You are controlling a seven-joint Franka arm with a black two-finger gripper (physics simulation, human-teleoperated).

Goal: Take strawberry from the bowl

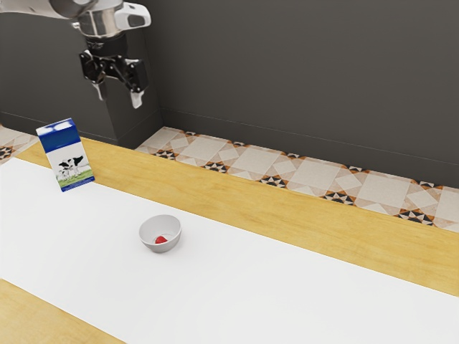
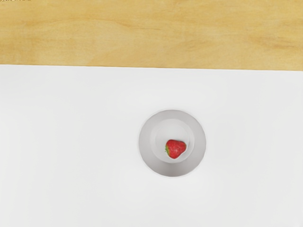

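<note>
One bowl (image 2: 145,142) around one strawberry (image 2: 175,149)

So the arm (image 1: 43,7) comes in at the top left corner of the exterior view, pretty much level there, with a silvery wrist (image 1: 99,23) at the end. Under that hangs the black gripper (image 1: 119,98), up high and pointing down. Its two fingers are spread well apart, wide gap between them, and the fingertips (image 1: 137,99) are a pale grey.
</note>
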